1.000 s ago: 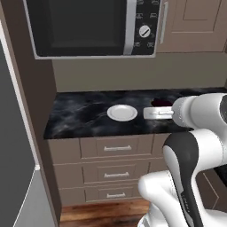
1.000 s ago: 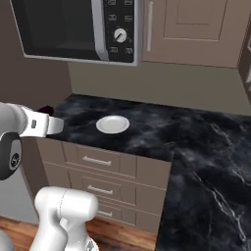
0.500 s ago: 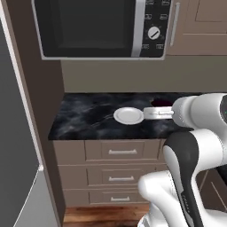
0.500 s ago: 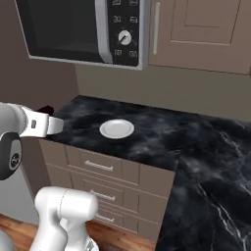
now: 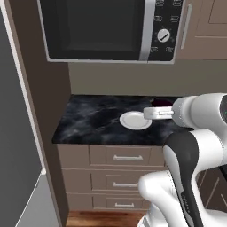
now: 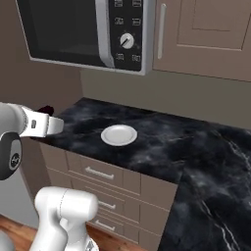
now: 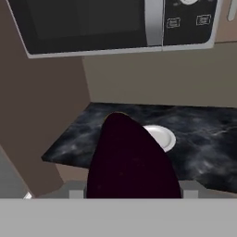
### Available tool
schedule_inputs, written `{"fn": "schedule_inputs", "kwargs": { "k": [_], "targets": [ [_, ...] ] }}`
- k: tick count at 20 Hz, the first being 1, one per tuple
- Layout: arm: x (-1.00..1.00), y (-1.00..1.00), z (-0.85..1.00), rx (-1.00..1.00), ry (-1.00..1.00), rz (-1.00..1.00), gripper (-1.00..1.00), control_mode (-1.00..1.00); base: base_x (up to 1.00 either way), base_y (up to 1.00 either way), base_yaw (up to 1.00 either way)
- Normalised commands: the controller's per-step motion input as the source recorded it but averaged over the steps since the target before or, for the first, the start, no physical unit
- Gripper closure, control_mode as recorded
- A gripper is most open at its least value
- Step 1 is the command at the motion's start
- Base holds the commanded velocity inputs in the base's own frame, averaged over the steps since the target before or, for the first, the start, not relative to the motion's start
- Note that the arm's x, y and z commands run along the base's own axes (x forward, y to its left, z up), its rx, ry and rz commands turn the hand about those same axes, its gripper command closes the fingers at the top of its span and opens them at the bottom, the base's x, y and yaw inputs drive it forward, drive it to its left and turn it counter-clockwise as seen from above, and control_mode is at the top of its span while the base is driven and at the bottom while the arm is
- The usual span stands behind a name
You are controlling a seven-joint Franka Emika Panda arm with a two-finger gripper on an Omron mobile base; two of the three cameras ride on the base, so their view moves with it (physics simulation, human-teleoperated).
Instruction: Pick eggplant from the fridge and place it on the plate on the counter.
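One plate, left base view: the white plate (image 5: 135,120) lies on the black marbled bench (image 5: 95,119), under the microwave (image 5: 111,30).
Arm, left base view: the white forearm reaches across at bench height; a dark lump, the eggplant (image 5: 162,103), shows just behind the wrist, right of the plate.
Right base view: the plate (image 6: 118,135) sits about midway between the bench's front edge and the wall, above the wooden drawers (image 6: 100,172); the eggplant (image 6: 45,109) peeks out behind the hand, well left of the plate.
Hand view: the eggplant (image 7: 131,159) fills the lower centre, its tip overlapping the plate (image 7: 162,135).
Jaws: clenched on the eggplant, fingertips hidden.
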Motion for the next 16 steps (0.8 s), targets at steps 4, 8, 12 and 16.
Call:
{"fn": "schedule_inputs", "kwargs": {
  "k": [4, 8, 12, 16],
  "targets": [
    [0.00, 0.00, 0.00, 0.00, 0.00, 0.00, 1.00, 1.00, 0.35, -0.17, 0.14],
    [0.00, 0.00, 0.00, 0.00, 0.00, 0.00, 1.00, 1.00, 0.35, -0.15, 0.13],
    [0.00, 0.00, 0.00, 0.00, 0.00, 0.00, 1.00, 1.00, 0.36, -0.17, 0.13],
    [0.00, 0.00, 0.00, 0.00, 0.00, 0.00, 1.00, 1.00, 0.44, -0.21, 0.12]
  ]
}}
